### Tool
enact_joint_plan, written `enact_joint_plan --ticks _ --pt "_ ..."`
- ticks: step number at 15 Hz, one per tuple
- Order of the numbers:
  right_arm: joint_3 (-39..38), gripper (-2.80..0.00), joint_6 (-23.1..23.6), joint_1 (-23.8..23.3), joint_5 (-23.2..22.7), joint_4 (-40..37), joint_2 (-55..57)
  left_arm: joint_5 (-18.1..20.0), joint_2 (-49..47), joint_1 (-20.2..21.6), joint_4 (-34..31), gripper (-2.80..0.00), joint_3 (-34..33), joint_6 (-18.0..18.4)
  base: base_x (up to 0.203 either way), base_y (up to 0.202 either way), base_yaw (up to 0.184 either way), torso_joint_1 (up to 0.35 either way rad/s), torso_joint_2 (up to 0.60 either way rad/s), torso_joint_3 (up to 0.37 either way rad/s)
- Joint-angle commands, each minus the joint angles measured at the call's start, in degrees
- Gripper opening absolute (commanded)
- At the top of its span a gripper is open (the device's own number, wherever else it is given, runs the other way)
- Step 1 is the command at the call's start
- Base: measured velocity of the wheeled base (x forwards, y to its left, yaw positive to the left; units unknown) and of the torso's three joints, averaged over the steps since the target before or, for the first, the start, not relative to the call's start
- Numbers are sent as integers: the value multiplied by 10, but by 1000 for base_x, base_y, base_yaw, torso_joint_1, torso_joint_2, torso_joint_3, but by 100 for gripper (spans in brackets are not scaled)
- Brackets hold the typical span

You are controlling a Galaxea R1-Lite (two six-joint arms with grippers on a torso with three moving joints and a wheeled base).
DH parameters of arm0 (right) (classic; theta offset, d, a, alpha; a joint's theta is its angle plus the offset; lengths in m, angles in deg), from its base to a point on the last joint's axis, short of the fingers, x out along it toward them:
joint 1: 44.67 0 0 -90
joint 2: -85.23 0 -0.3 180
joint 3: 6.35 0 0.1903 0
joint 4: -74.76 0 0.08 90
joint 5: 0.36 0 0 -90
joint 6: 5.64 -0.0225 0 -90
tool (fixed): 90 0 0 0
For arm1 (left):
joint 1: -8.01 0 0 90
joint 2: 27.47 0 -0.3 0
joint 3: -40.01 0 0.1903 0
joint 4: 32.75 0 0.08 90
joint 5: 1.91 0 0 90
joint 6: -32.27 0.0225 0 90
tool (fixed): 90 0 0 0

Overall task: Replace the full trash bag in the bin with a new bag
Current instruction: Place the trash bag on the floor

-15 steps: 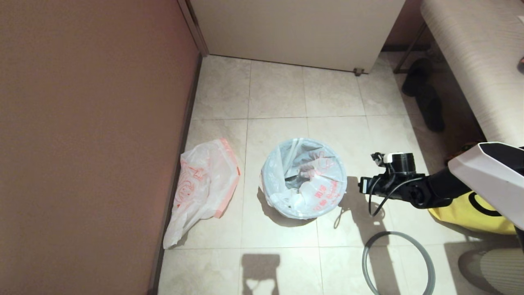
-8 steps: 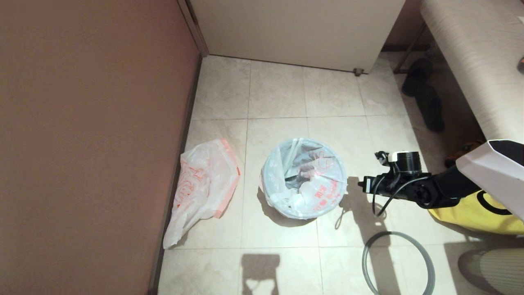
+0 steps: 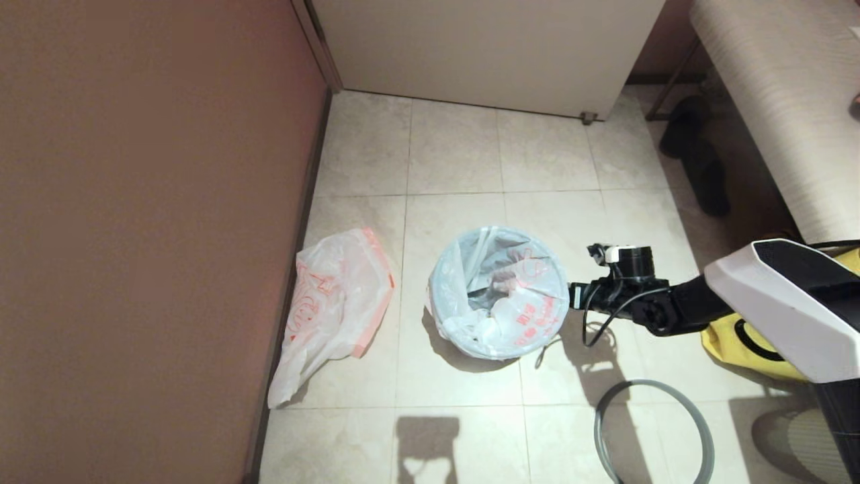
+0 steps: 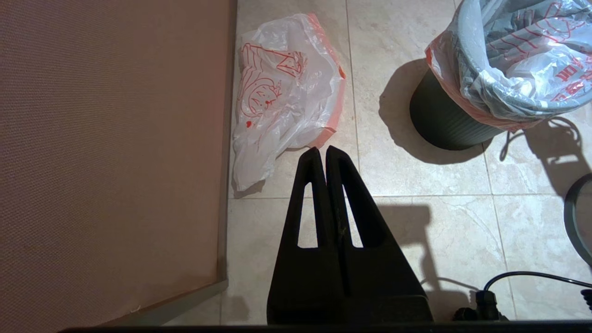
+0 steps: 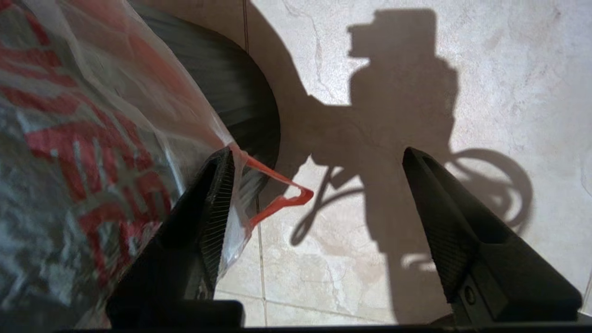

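The full trash bag [image 3: 500, 296], white with red lettering and lumpy with paper, sits in the black bin [image 4: 444, 120], its edge folded over the rim. My right gripper [image 3: 572, 296] hangs open against the bin's right side. In the right wrist view, the right gripper [image 5: 317, 151] has the bag's overhanging edge against one finger [image 5: 215, 203], and the thin orange-red handle loop [image 5: 282, 199] pokes into the gap. The new bag [image 3: 336, 302], with its pale-orange hem, lies flat by the left wall. The grey hoop [image 3: 648, 383] lies on the floor. My left gripper [image 4: 322, 150] is shut and empty, parked above the floor.
A brown wall [image 3: 134, 235] runs down the left, and a pale cabinet [image 3: 484, 54] closes the back. Dark shoes [image 3: 699, 161] lie under a bench [image 3: 786, 101] at the right. A yellow bag [image 3: 739, 343] rests beneath my right arm.
My right arm has swung left from the open floor to the bin's right rim. The bags, bin and hoop have not moved.
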Motion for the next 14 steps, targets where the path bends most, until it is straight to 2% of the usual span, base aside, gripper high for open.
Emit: enact_joint_plan --ticks 1,5,10,14 --pt "21 0 1 3 3 0 22 0 0 0 0 -280 0 0 0 0 0 0 0 0" --pt "42 0 19 2 20 -17 40 0 0 0 0 -280 0 0 0 0 0 0 0 0" --pt "44 0 39 3 18 -12 55 0 0 0 0 -280 0 0 0 0 0 0 0 0" --pt "36 0 44 -18 -28 -11 51 0 0 0 0 -280 0 0 0 0 0 0 0 0"
